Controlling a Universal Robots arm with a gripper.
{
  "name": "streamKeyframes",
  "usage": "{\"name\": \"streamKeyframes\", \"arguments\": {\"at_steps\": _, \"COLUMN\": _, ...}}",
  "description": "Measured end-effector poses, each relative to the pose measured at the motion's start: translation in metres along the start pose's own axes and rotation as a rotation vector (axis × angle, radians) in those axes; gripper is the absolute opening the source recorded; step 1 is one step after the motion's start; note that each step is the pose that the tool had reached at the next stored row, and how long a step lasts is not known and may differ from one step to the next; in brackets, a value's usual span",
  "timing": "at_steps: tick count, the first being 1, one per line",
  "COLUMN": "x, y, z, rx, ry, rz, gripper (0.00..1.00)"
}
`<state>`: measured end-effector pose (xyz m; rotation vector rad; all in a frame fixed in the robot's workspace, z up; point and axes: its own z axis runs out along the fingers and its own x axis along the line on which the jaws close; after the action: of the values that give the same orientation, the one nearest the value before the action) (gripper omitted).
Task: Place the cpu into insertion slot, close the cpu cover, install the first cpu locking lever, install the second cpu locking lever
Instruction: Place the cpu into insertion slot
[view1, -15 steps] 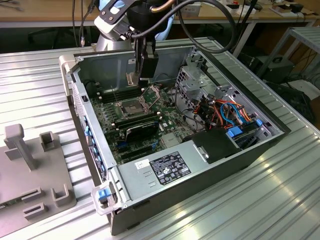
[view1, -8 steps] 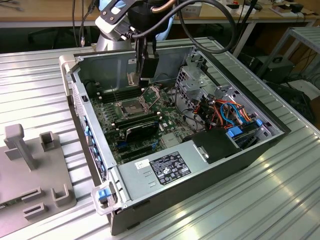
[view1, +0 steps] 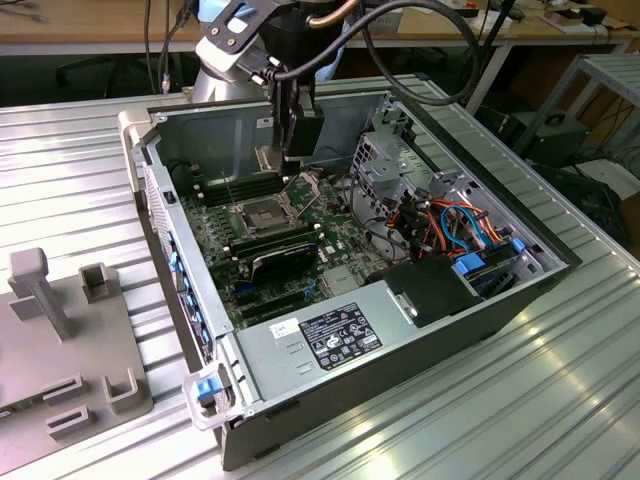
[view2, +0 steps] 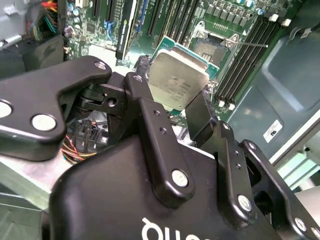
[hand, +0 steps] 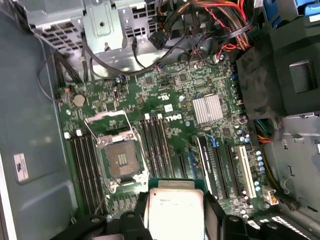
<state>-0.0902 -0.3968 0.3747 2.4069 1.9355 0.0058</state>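
Note:
My gripper (view2: 170, 95) is shut on the cpu (view2: 177, 82), a flat square chip with a silver-grey top, gripped by two opposite edges between black fingers (view2: 141, 97). In the exterior view the gripper (view1: 285, 150) hangs inside the open computer case, a little above the motherboard. The cpu (hand: 175, 210) is in the air beside the insertion slot (hand: 121, 162), not over it. The slot's dark pin field lies bare. The cpu cover (hand: 105, 116) is swung open at the slot's far edge. The insertion slot (view1: 262, 214) sits below the gripper, toward the exterior view's left.
Long black memory slots (hand: 82, 160) flank the socket. A black fan card (view1: 283, 262) stands close in front of it. A metal drive cage (view1: 385, 165), orange and blue cables (view1: 450, 225) and the power supply (view1: 330, 335) fill the case. A grey fixture (view1: 60, 330) sits outside.

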Motion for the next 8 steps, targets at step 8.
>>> {"name": "streamKeyframes", "arguments": {"at_steps": 8, "x": 0.0144, "y": 0.0034, "z": 0.0060, "rx": -0.0008, "ry": 0.0009, "rz": -0.026, "gripper": 0.54}}
